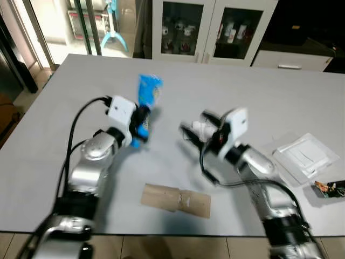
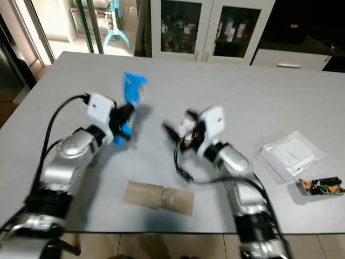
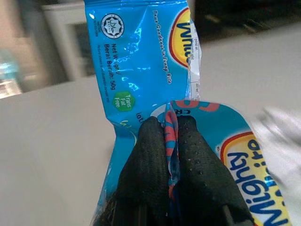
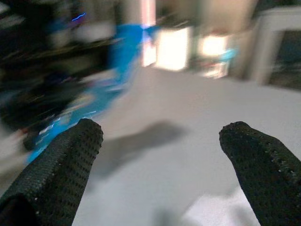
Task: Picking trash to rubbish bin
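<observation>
Left end effector [image 1: 141,123] pinches blue "Mighty" snack wrapper [image 3: 141,70], "Net Weight 50g".

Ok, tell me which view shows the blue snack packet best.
Left wrist view: the blue snack packet is close, its print readable, pinched in the left pincer. Both eye views show it small; right wrist view shows a blur.

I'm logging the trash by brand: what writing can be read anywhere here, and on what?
All on the blue snack packet pinched in the left gripper:
"Net Weight/ Berat Bersih: 50g"
"Trans Fat Free"
"Mighty", partly cut off
"Whit", cut off
"True Goodness in Every Bite"
The round seal: too small to read.
</observation>
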Tool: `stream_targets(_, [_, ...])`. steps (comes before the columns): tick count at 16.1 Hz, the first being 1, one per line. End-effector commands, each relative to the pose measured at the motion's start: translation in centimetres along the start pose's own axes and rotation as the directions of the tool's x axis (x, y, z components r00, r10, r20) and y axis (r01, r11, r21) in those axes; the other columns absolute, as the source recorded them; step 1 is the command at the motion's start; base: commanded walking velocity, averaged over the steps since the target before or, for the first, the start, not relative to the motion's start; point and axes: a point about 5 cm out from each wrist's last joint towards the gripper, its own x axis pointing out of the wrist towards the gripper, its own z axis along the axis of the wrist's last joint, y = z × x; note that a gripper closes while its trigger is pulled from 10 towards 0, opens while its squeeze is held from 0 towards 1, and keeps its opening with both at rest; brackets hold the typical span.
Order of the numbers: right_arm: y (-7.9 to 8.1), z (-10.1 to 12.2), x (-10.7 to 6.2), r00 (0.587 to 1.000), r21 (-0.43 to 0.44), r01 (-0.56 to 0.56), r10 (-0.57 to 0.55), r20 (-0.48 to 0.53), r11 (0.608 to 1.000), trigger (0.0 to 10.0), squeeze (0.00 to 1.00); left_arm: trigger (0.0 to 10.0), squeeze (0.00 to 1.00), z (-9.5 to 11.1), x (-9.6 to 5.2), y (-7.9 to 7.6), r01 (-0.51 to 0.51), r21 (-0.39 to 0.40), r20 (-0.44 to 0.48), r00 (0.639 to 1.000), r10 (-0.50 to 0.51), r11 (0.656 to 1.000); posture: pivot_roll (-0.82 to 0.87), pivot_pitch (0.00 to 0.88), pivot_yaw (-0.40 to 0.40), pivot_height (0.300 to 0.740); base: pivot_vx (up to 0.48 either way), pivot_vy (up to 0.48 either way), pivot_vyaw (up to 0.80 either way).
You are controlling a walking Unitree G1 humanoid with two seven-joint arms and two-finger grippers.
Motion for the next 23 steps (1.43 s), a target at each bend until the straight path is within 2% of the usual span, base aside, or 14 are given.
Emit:
stream_targets(1, [-1.7,0.6,0.2,0.979,-0.046,0.198,-0.195,0.05,0.979,10.0,0.0,10.0,0.0,1.0,0.4,-0.2,-0.089,-0.013,0.056,0.994,0.089,0.996,-0.02,0.041,-0.071,0.74,0.0,0.0,0.0])
stream_targets(2, [-2.2,0.7,0.3,0.961,-0.055,0.272,-0.268,0.065,0.961,10.0,0.0,10.0,0.0,1.1,0.6,-0.4,-0.111,-0.028,0.063,0.992,0.113,0.993,-0.02,0.035,-0.071,0.74,0.0,0.0,0.0])
stream_targets(4, [-3.7,0.8,0.5,0.877,-0.026,0.473,-0.468,0.107,0.881,10.0,0.0,10.0,0.0,1.5,1.2,-1.6,-0.161,-0.103,0.104,0.98,0.172,0.981,-0.02,0.019,-0.075,0.74,0.0,0.0,0.0])
stream_targets(5, [-3.9,0.6,0.6,0.862,-0.046,0.502,-0.495,0.107,0.864,10.0,0.0,10.0,0.0,1.8,1.5,-2.2,-0.162,-0.092,0.122,0.977,0.172,0.983,-0.01,0.011,-0.074,0.74,0.0,0.0,0.0])
stream_targets(8, [-3.7,0.4,1.2,0.849,-0.049,0.523,-0.515,0.12,0.851,10.0,0.0,10.0,0.0,2.1,2.1,-2.4,-0.203,-0.037,0.131,0.97,0.206,0.978,-0.02,0.0,-0.068,0.74,0.0,0.0,0.0])
stream_targets(10, [-4.1,0.7,1.2,0.835,-0.042,0.543,-0.533,0.136,0.839,10.0,0.0,10.0,0.0,1.6,2.0,-2.2,-0.207,0.032,0.12,0.972,0.202,0.978,-0.03,0.0,-0.063,0.74,0.0,0.0,0.0])
stream_targets(13, [-4.6,0.5,1.1,0.822,-0.062,0.564,-0.552,0.143,0.823,10.0,0.0,10.0,0.0,1.0,1.5,-1.4,-0.236,0.046,0.114,0.966,0.23,0.971,-0.01,0.0,-0.07,0.74,0.0,0.0,0.0])
stream_targets(15, [-4.8,0.0,0.9,0.818,-0.063,0.571,-0.56,0.131,0.819,10.0,0.0,10.0,0.0,0.8,1.4,-1.6,-0.238,0.07,0.118,0.966,0.229,0.969,-0.01,0.0,-0.072,0.74,0.0,0.0,0.0])
stream_targets(17, [-4.8,0.0,1.0,0.818,-0.063,0.571,-0.56,0.135,0.819,10.0,0.0,10.0,0.0,1.0,1.5,-2.1,-0.227,0.039,0.135,0.966,0.22,0.973,-0.02,0.0,-0.066,0.74,0.0,0.0,0.0])
stream_targets(23, [-4.3,-0.4,1.1,0.826,-0.055,0.557,-0.547,0.136,0.828,10.0,0.0,10.0,0.0,0.8,1.5,-3.0,-0.197,0.035,0.149,0.97,0.19,0.98,-0.02,0.0,-0.059,0.74,0.0,0.0,0.0])
